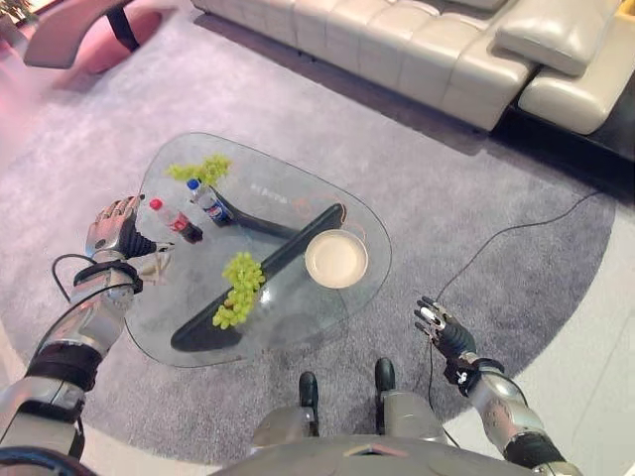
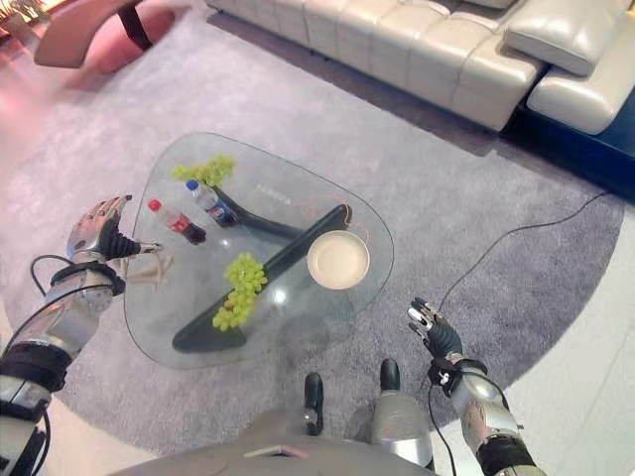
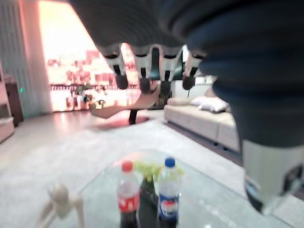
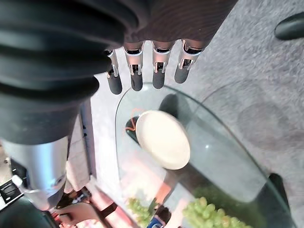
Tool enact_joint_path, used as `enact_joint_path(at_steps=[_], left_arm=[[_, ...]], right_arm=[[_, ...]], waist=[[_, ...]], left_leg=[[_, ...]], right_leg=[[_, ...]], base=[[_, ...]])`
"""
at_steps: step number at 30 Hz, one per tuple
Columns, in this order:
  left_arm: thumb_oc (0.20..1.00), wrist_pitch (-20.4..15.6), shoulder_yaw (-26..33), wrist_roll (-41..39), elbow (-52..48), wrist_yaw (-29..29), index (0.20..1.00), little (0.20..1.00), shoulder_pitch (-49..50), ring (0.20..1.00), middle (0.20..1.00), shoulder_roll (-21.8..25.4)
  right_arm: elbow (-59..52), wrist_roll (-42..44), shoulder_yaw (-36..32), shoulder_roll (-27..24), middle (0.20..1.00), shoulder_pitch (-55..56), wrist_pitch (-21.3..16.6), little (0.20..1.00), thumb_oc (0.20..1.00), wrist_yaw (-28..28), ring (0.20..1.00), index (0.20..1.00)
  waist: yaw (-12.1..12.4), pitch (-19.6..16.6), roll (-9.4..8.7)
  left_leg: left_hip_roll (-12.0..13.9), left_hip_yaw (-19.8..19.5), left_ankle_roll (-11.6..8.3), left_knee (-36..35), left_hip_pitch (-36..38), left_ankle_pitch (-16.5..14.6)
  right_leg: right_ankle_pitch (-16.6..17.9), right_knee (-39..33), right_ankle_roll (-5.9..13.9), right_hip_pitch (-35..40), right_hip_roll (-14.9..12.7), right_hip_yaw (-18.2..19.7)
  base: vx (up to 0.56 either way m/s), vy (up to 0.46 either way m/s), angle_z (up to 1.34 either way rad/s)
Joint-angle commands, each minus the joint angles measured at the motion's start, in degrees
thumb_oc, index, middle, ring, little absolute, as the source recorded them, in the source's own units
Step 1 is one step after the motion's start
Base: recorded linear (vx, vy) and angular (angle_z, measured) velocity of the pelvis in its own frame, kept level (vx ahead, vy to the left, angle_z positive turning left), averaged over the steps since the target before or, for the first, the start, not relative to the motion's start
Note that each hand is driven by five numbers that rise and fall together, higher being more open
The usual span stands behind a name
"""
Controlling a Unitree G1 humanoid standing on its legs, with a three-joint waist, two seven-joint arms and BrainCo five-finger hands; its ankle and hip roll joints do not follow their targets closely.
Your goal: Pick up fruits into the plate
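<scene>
A grey rug covers the floor of a living room, with a long cream leather sofa along its far edge and a pink chair off in the far left corner. In the middle of the rug stands a low glass table with a rounded, roughly triangular top and a dark base showing through it.

On the glass, towards the right side, sits a round cream plate, with nothing on it. Just left of the plate, on the near half of the table, lies a bunch of green grapes, stretched out along the dark base beneath. A second, smaller bunch of green grapes lies at the far left edge. Between that far bunch and the robot's left arm stand two small bottles side by side: a red-capped bottle of dark drink and a blue-capped bottle. They stand in front of the far grapes as seen from the left wrist. A small pale wooden figure stands at the table's left rim.

The left hand hangs at the table's left edge, near the red-capped bottle, fingers loosely straight and holding nothing. The right hand hovers over the rug off the table's near right corner, well apart from the plate, fingers relaxed and empty.
</scene>
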Motion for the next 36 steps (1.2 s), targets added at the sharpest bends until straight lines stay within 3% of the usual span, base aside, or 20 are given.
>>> enact_joint_path(at_steps=[1,10,20,36], left_arm=[[1.000,2.12,-0.80,-4.16,3.93,4.15,1.000,1.000,-10.49,1.000,1.000,1.80],[1.000,5.13,-7.73,-10.23,15.01,7.21,1.000,1.000,-24.41,1.000,1.000,-2.04],[1.000,9.35,-10.92,-15.32,25.22,8.85,1.000,1.000,-33.54,1.000,1.000,-5.18],[1.000,13.94,-12.53,-22.90,38.49,13.29,1.000,1.000,-40.48,1.000,1.000,-8.55]], right_arm=[[-1.58,3.72,3.06,-0.49,1.000,-5.18,-3.51,1.000,1.000,-0.10,1.000,1.000],[-0.14,5.00,6.73,-0.67,1.000,-12.29,-5.69,1.000,1.000,-0.88,1.000,1.000],[-1.33,5.14,9.59,-0.10,1.000,-16.45,-6.20,1.000,1.000,-2.56,1.000,1.000],[-1.25,6.18,12.50,0.53,1.000,-20.59,-7.83,1.000,1.000,-2.97,1.000,1.000]], waist=[[0.15,6.60,-2.93],[-0.38,13.53,-3.83],[-1.87,13.68,-5.08],[-4.12,13.68,-5.79]], left_leg=[[-4.86,-0.02,3.39,8.70,-5.82,-8.46],[-4.92,-0.36,3.62,12.50,-15.21,-6.72],[-4.81,0.97,3.20,15.86,-27.11,-5.31],[-4.32,2.23,2.04,16.53,-35.87,-4.05]], right_leg=[[-6.16,6.22,0.72,-2.13,0.39,1.85],[-5.50,12.21,0.31,-13.13,1.68,2.67],[-5.77,18.34,0.33,-26.48,3.87,4.46],[-5.38,19.52,-0.01,-35.82,5.98,6.40]], base=[[-0.25,-0.011,-0.13],[-0.16,0.007,-0.05],[-0.09,0.001,-0.08],[-0.06,-0.002,-0.08]])
